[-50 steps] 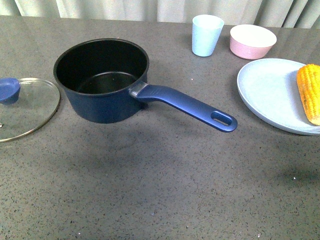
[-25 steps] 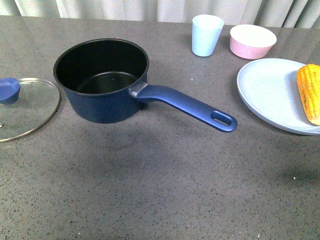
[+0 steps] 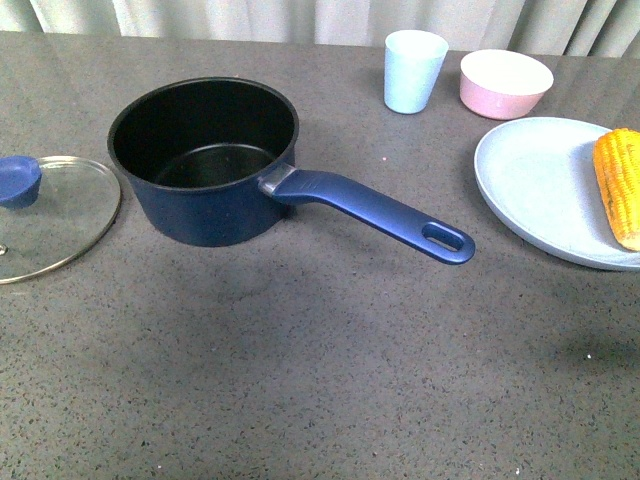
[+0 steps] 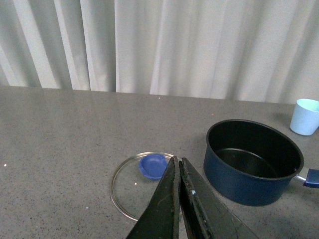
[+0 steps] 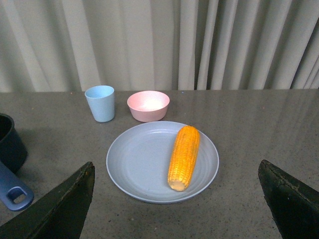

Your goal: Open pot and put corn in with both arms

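Nothing on the table has shifted over the last second: the dark navy blue round saucepan (image 3: pixel 205 160) sits where it did, left of centre in my front view, uncovered, with its black inside bare. Its long blue handle (image 3: pixel 370 212) runs toward the lower right of the frame and ends in an oval hole. The round glass lid (image 3: pixel 55 215) lies flat at the left edge, near the saucepan but not touching it, with its blue knob (image 3: pixel 18 180) on the side away from the pan. The yellow-orange corn cob (image 3: pixel 620 185) is at the right edge, lying on the pale blue plate (image 3: pixel 545 190), well apart from the saucepan. A pale blue cup (image 3: pixel 413 70) and a pink bowl (image 3: pixel 505 83) stand side by side along the top of the frame, beyond the plate. Neither arm shows in the front view. From the left wrist camera I see the left gripper (image 4: pixel 179 162) with its fingers pressed almost together and nothing between them, its tips lining up with the lid just beside the knob. From the right wrist camera the right gripper (image 5: pixel 176 167) is spread wide and holds nothing, and the cob on its plate shows between the two fingers.
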Controlling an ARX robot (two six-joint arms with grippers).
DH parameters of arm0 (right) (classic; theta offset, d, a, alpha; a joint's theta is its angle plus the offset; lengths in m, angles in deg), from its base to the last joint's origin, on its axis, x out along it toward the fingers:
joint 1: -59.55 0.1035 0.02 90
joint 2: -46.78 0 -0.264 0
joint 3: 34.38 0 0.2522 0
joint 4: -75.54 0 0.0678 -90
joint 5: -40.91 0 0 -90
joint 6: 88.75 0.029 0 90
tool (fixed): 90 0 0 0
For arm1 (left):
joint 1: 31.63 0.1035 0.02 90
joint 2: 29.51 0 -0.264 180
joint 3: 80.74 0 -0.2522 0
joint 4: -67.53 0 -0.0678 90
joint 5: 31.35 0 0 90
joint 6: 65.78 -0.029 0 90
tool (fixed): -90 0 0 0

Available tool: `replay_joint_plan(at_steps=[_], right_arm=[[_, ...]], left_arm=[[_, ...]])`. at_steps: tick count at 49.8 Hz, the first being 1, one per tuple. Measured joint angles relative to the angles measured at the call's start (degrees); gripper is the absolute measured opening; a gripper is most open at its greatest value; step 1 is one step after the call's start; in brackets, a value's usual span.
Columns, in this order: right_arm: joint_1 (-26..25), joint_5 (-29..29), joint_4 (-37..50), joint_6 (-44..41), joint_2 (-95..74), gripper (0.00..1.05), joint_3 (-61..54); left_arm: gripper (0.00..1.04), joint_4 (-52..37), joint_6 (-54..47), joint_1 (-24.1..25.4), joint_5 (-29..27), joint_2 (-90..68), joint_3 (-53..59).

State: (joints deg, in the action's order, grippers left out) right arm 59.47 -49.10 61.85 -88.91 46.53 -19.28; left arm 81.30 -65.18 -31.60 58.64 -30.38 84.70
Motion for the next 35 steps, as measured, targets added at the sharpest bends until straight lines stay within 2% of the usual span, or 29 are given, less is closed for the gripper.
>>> replay_joint_plan(at_steps=[7, 18, 30, 32, 35], right_arm=[[0.0, 0.0, 0.0, 0.0, 0.0, 0.96, 0.0], [0.0, 0.02, 0.0, 0.0, 0.0, 0.96, 0.0], [0.0, 0.0, 0.0, 0.0, 0.0, 0.96, 0.0], [0.0, 0.02, 0.0, 0.0, 0.0, 0.96, 0.0], [0.0, 0.0, 0.0, 0.0, 0.0, 0.96, 0.0]], left_arm=[[0.02, 0.0, 0.02, 0.0, 0.0, 0.0, 0.0], [0.39, 0.0, 0.0, 0.0, 0.0, 0.02, 0.0], [0.93, 0.0, 0.0, 0.0, 0.0, 0.02, 0.0], [0.98, 0.0, -0.09, 0.0, 0.0, 0.02, 0.0], [0.96, 0.0, -0.13, 0.0, 0.0, 0.02, 0.0]])
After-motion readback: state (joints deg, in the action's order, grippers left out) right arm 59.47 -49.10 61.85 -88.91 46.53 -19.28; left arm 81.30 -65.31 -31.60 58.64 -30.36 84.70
